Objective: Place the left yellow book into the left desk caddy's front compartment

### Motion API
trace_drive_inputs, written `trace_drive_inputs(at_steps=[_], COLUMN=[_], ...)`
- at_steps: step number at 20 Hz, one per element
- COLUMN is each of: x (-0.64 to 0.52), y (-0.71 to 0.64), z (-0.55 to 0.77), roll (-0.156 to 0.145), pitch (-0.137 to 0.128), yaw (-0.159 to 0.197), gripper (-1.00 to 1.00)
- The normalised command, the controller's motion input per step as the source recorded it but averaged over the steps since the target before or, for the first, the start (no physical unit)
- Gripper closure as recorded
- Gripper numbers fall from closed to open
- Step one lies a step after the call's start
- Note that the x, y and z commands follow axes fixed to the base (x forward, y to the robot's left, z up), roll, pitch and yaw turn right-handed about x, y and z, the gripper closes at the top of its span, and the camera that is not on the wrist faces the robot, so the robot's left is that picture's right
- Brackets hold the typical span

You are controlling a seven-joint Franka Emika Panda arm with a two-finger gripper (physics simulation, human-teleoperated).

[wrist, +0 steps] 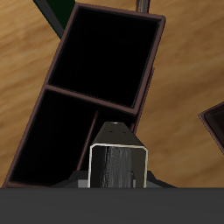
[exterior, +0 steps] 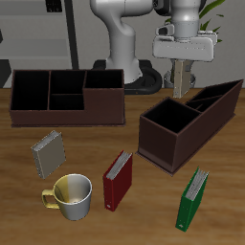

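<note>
Pincer [exterior: 181, 88] pinching the left yellow book [wrist: 117, 165] above the left desk caddy [exterior: 191, 120]; slight misalignment risks striking the divider.

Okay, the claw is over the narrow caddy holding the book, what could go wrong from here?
1. The left yellow book hangs close to the divider; lowered here, it might catch on it.
2. A small drift could drop it into the squarish section instead of the narrow compartment.
3. The claw could clip a sloping wall of the left desk caddy.
</note>
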Motion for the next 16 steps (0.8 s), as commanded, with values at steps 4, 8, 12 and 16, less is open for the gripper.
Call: trace_drive_inputs(at_steps=[4,8,12,16], x=[0.03,0.03,0.06,0.03], y=[0.14,0.05,-0.01,-0.02], z=[-0.04,-0.05,-0.08,-0.03], roll=[0.023,0.01,0.001,-0.009], pitch=[0.003,0.008,0.011,-0.008], yaw=[-0.016,-0.01,-0.017,-0.002], gripper=[1.0,1.0,1.0,1.0])
